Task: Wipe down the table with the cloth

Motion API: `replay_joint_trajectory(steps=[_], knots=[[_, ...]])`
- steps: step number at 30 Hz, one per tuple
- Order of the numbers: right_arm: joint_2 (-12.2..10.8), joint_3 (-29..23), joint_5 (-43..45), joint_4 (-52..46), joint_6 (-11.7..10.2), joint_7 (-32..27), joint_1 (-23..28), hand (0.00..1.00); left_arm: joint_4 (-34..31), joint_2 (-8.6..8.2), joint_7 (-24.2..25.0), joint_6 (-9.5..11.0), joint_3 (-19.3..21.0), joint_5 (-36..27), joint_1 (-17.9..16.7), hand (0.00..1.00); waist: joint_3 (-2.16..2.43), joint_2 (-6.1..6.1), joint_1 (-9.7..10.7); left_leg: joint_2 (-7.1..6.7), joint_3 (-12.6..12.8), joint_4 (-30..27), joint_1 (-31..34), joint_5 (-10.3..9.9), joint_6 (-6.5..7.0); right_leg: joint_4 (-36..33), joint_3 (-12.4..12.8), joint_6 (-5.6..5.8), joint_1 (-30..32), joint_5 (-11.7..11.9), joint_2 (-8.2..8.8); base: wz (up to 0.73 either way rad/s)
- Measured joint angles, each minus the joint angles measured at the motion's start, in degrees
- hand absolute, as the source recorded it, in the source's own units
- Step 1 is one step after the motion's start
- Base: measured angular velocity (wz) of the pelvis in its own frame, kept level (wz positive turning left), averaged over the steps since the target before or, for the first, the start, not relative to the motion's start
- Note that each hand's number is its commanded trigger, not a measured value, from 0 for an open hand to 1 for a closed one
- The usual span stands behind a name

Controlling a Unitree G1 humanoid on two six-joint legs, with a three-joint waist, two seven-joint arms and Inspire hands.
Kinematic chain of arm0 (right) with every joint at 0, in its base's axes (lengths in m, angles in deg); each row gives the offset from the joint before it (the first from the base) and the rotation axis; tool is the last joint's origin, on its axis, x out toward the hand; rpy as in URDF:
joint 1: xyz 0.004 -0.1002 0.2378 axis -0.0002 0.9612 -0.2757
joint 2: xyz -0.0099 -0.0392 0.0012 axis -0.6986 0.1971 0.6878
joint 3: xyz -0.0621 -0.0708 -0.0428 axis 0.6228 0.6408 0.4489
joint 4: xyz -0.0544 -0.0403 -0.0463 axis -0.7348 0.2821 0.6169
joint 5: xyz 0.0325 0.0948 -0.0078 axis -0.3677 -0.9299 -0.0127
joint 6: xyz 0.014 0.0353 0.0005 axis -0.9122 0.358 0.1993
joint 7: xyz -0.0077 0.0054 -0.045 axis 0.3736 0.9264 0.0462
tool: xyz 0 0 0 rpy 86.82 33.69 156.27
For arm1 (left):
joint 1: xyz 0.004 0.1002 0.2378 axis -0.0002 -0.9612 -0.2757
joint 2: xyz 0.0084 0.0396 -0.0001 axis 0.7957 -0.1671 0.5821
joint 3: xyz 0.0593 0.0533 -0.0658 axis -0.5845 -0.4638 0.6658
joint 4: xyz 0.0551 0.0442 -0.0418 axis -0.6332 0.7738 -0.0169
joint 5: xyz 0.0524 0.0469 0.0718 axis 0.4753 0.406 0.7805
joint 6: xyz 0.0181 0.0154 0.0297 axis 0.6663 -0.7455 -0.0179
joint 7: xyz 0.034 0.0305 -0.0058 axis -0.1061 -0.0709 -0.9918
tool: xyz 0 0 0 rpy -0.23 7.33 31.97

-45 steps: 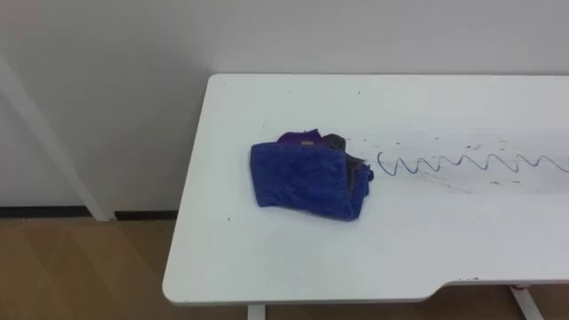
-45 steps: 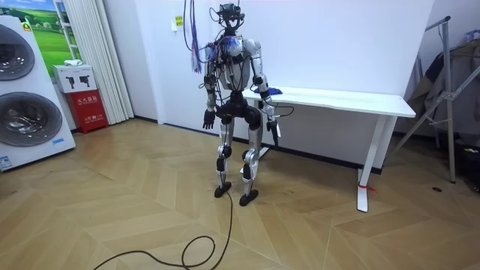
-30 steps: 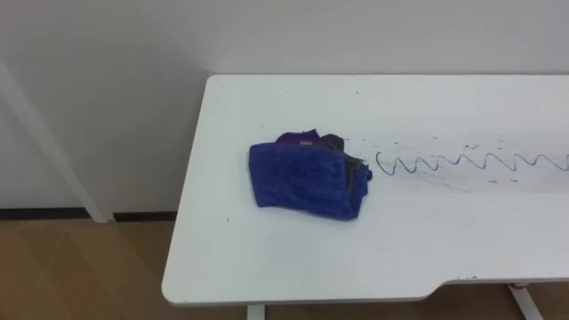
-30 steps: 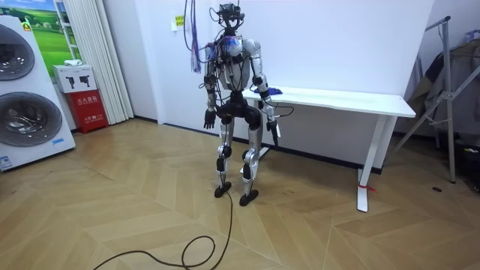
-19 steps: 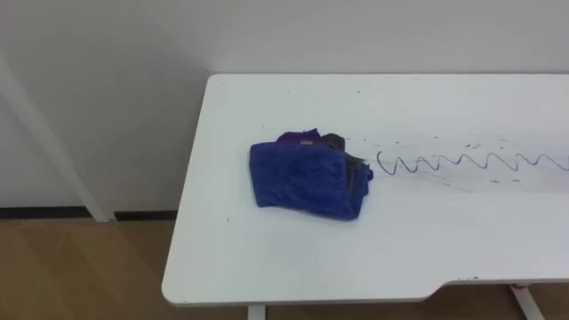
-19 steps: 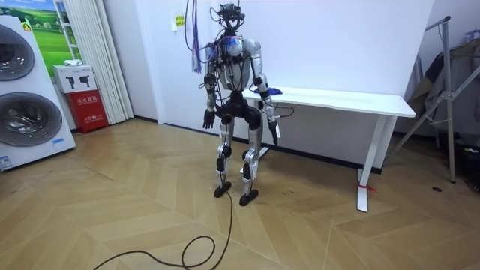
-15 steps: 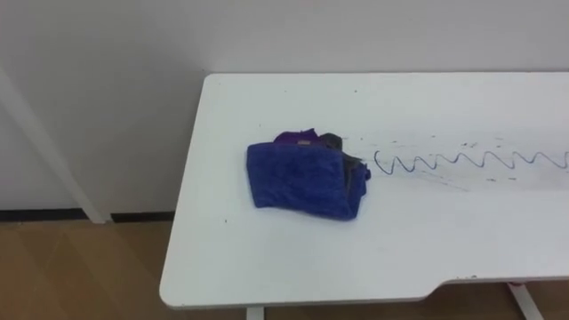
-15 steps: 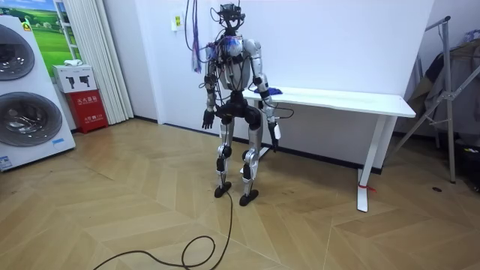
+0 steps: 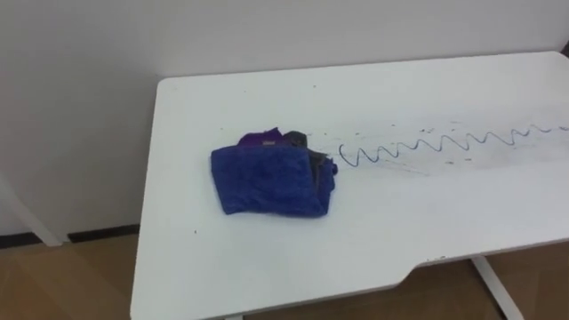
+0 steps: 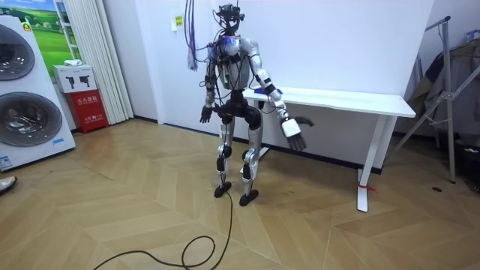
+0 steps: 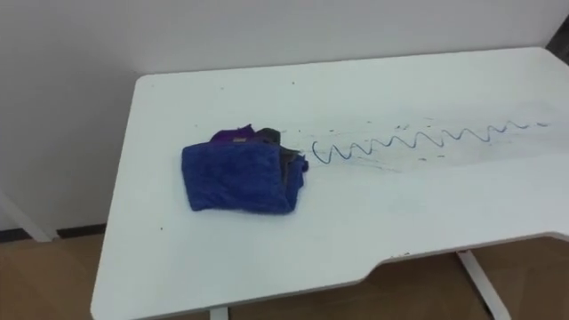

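Note:
A crumpled blue cloth (image 9: 271, 176) with purple and grey folds at its far edge lies near the left end of the white table (image 9: 427, 213). Just right of it starts a blue wavy pen line (image 9: 427, 144), which runs toward the table's right side with small specks around it. In the room view I stand on the wood floor at the table's (image 10: 352, 100) left end. My right hand (image 10: 292, 128) is lifted out in front of the table's front edge, fingers spread and holding nothing. My left hand (image 10: 204, 115) hangs relaxed by my hip.
A white wall runs right behind the table. Wood floor (image 9: 53, 284) lies beyond the table's left end and below its front edge. Washing machines (image 10: 26, 97) and a red box (image 10: 88, 109) stand at the room view's left, and a metal rack (image 10: 450, 90) at its right.
My right arm has swung up from beside my hip to in front of the table. The eye view has shifted, so the cloth sits further left in it; the cloth has not moved.

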State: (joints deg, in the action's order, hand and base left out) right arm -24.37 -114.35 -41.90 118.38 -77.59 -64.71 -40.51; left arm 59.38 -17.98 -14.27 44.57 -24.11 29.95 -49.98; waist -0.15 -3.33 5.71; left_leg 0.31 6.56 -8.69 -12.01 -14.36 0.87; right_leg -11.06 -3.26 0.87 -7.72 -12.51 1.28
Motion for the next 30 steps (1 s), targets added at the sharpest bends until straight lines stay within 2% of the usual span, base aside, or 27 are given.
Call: replay_joint_trajectory(steps=[2, 5, 8, 10, 11, 13, 15, 17, 20, 21, 23, 27, 30], knots=[[-0.04, 1.40, 1.77, -7.68, -0.01, -1.61, -1.05, 0.00, 0.01, -0.01, 0.01, 0.75, -1.51, 0.01, 0.68, 0.00, -0.03, 0.02, -0.44, 0.04, 1.32, 0.00, 0.66, 0.00, 0.00, -0.74, 0.45, 0.07, 1.14, 0.08, 0.03, -0.14], [-0.12, 4.16, 6.41, -23.04, -1.05, -5.42, -1.29, 0.00, -0.51, 0.10, -0.19, 1.19, -2.77, -1.50, 1.22, 0.00, 0.07, 0.48, -0.99, 0.04, 1.32, -0.32, 1.50, 0.01, 0.01, -1.36, 0.62, 0.08, 2.43, 0.24, 0.03, -0.09], [-0.25, 10.00, 14.59, -38.55, -1.33, -7.52, -1.39, 0.00, -1.57, 0.14, -0.20, 1.40, -5.33, -1.59, 0.92, 0.00, 0.08, 1.11, -1.52, 0.32, 1.33, -0.39, 1.84, 0.01, 0.01, -1.67, 0.88, -0.06, 2.81, 0.32, -0.34, -0.04], [-0.31, 13.59, 18.79, -47.59, -1.62, -7.47, -1.38, 0.00, -2.07, 0.08, -0.14, 1.44, -6.71, -1.56, 0.79, 0.00, -0.18, 1.09, -2.01, 0.54, 1.35, -0.39, 1.88, 0.01, 0.00, -1.56, 0.87, -0.20, 2.82, 0.40, -0.54, 0.00], [-0.34, 15.25, 22.72, -52.66, -2.08, -7.47, -1.45, 0.00, -2.94, 0.06, -0.11, 1.49, -7.70, -1.56, 0.74, 0.00, -0.42, 1.15, -2.90, 0.69, 1.34, -0.39, 1.96, 0.01, 0.00, -1.49, 0.86, -0.33, 2.80, 0.49, -0.66, 0.00], [-0.35, 17.43, 27.17, -58.12, -2.92, -7.45, -1.71, 0.00, -3.23, 0.00, -0.03, 1.63, -9.03, -1.59, 1.03, 0.00, -0.38, 0.99, -3.83, 0.75, 1.29, -0.39, 2.20, 0.01, 0.00, -1.43, 0.65, -0.36, 2.88, 0.50, -0.71, 0.04], [-0.39, 22.47, 31.40, -64.99, -2.95, -7.61, -2.48, 0.00, -3.51, 0.13, 0.04, 1.66, -11.50, -1.71, 0.95, 0.00, -0.36, 1.11, -5.97, 0.81, 1.02, -0.50, 2.47, 0.01, 0.00, -1.40, 0.56, -0.40, 3.12, 0.53, -0.75, 0.00], [-0.42, 27.34, 33.73, -67.76, -3.24, -7.07, -3.90, 0.00, -3.49, 0.10, 0.06, 1.61, -13.57, -2.22, 1.20, 0.00, -0.29, 0.99, -6.18, 0.83, 0.80, -0.58, 2.53, 0.02, -0.01, -1.38, 0.00, -0.41, 3.03, 0.53, -0.71, 0.08], [-1.01, 33.04, 39.29, -68.58, -3.56, -5.08, -7.43, 0.00, -3.48, -0.06, 0.06, 2.34, -15.84, -2.05, 1.90, 0.00, -0.20, 1.01, -8.13, 0.83, 0.72, -0.64, 2.81, 0.02, -0.01, -1.23, -0.33, -0.43, 3.00, 0.55, -0.68, 0.09], [-1.26, 34.89, 41.83, -68.89, -3.55, -3.86, -8.82, 0.00, -3.48, -0.11, 0.08, 2.64, -16.28, -1.95, 1.99, 0.00, -0.08, 1.09, -8.98, 0.81, 0.29, -0.71, 3.06, 0.02, -0.01, -1.14, -1.04, -0.45, 3.00, 0.57, -0.54, 0.11], [-1.54, 37.43, 43.98, -70.18, -3.50, -2.09, -10.33, 0.00, -3.47, -0.12, 0.52, 2.65, -16.81, -1.51, 2.57, 0.00, 0.03, 1.12, -9.38, 0.73, -0.96, -0.87, 3.75, 0.02, -0.01, -0.58, -2.47, -0.49, 2.85, 0.65, -0.39, 0.28], [-1.53, 44.58, 48.93, -70.30, -3.60, 3.04, -15.14, 0.00, -3.44, -0.09, 1.48, 3.18, -18.49, -1.52, 4.10, 0.00, 0.17, 1.25, -11.12, 0.82, -2.19, -1.07, 4.55, 0.05, -0.07, -0.42, -3.51, -0.57, 3.01, 0.70, -0.45, 0.18], [-1.71, 48.22, 53.25, -70.36, -3.56, 6.57, -15.69, 0.00, -3.47, -0.04, 2.78, 3.19, -19.23, -1.05, 4.52, 0.00, 0.23, 1.28, -12.49, 0.82, -3.11, -1.04, 4.67, 0.08, -0.11, -0.10, -4.57, -0.57, 2.67, 0.70, -0.42, 0.16]])
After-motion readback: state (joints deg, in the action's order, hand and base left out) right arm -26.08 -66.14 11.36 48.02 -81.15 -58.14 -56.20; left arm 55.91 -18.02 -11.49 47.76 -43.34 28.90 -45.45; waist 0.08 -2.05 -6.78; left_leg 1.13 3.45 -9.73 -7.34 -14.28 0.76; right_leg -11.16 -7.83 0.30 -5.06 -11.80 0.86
